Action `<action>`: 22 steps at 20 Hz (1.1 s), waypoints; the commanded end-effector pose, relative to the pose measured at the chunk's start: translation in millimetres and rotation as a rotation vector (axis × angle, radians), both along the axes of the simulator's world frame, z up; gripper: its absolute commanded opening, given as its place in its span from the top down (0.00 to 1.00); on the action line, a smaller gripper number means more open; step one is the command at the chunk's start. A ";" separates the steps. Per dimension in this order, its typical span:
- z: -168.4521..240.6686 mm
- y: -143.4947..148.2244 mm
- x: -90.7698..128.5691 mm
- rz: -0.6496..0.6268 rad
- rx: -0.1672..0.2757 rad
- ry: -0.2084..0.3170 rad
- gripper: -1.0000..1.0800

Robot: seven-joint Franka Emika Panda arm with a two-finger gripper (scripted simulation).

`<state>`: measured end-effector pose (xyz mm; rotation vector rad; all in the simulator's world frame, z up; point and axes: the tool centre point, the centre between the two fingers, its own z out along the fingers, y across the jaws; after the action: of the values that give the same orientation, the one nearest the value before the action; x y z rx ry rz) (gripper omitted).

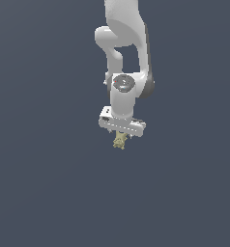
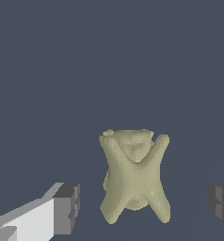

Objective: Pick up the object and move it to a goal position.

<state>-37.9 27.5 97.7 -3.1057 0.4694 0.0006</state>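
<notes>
The object (image 1: 119, 141) is a small pale tan-yellow lumpy piece with knobby projections, lying on the dark floor directly under the white gripper (image 1: 121, 136). In the wrist view the object (image 2: 134, 176) fills the middle, with four stubby limbs spreading out. The gripper (image 2: 144, 202) is open: one grey fingertip (image 2: 67, 208) stands to one side of the object and the other fingertip (image 2: 221, 201) to the other side, with gaps between both pads and the object. Neither pad touches it.
The white arm (image 1: 124, 43) rises from the gripper toward the top of the exterior view. A plain dark grey-blue floor (image 1: 49, 183) spreads all around.
</notes>
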 end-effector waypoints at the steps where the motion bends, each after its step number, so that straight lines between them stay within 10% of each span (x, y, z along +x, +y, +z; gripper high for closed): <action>1: -4.2 -0.2 -0.3 -0.001 0.000 0.000 0.04; 15: -49.2 0.1 -0.7 -0.004 -0.001 0.000 0.04; 16: -49.2 0.1 -0.7 -0.004 -0.001 0.000 1.00; 22: -49.2 0.1 -0.7 -0.004 -0.001 0.000 1.00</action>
<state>-38.5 27.7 49.1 -3.1053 0.4749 -0.0008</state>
